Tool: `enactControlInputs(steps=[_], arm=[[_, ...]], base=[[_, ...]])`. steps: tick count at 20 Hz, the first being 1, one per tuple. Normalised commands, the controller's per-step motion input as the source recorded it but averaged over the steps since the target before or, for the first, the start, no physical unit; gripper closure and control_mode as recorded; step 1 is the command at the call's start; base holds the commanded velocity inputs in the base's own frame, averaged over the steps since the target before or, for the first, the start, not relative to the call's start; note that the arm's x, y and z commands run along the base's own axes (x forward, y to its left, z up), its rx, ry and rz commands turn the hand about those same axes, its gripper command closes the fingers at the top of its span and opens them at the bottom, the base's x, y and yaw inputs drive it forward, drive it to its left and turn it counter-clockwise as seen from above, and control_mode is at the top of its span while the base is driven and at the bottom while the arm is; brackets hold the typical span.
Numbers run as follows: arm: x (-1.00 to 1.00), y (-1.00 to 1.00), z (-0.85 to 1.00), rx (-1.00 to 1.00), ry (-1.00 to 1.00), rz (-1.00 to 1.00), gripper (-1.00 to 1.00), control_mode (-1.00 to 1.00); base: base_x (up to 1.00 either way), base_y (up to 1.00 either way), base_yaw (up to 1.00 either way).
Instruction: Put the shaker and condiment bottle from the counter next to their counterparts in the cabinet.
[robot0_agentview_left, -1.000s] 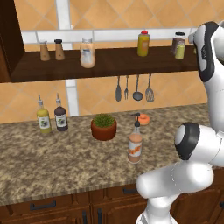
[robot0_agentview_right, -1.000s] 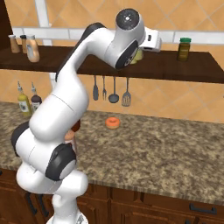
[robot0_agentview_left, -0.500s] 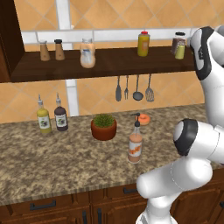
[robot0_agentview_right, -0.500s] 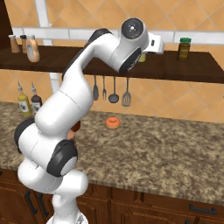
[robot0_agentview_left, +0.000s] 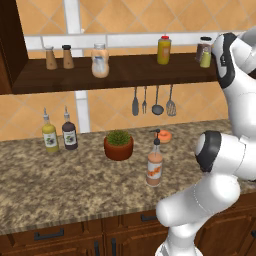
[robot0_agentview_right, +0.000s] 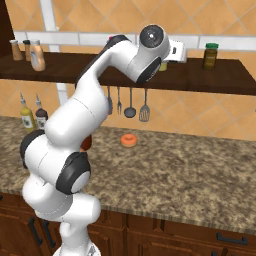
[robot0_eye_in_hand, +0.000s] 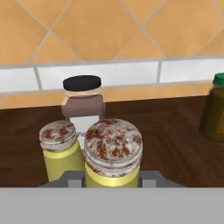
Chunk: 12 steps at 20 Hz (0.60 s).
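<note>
Two shakers (robot0_eye_in_hand: 113, 151) crowding the cabinet (robot0_eye_in_hand: 175, 131): we are gripping one in our end effector (robot0_eye_in_hand: 112, 177), risking toppling its counterpart (robot0_eye_in_hand: 60, 148).

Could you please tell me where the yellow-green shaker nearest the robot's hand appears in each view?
Left base view: the shaker is at the far right end of the shelf, beside the arm; I cannot tell it from its twin here.
Right base view: a yellow-green sliver just under the hand, mid-shelf.
Hand view: bottom centre, nearest the camera, right of its twin.
Shared landmark: the dark wood cabinet shelf.
</note>
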Motion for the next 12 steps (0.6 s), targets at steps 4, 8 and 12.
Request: enactControlInputs(steps=[4, 8, 12], arm=[[0.24, 0.0, 0.0, 0.0, 0.0, 0.0, 1.0, -1.0], [0.18, 0.0, 0.0, 0.0, 0.0, 0.0, 1.0, -1.0], [0.13, 0.0, 0.0, 0.0, 0.0, 0.0, -1.0, -1.0]], base=[[0.0, 0.0, 0.0], [0.0, 0.0, 0.0], [0.0, 0.0, 0.0]])
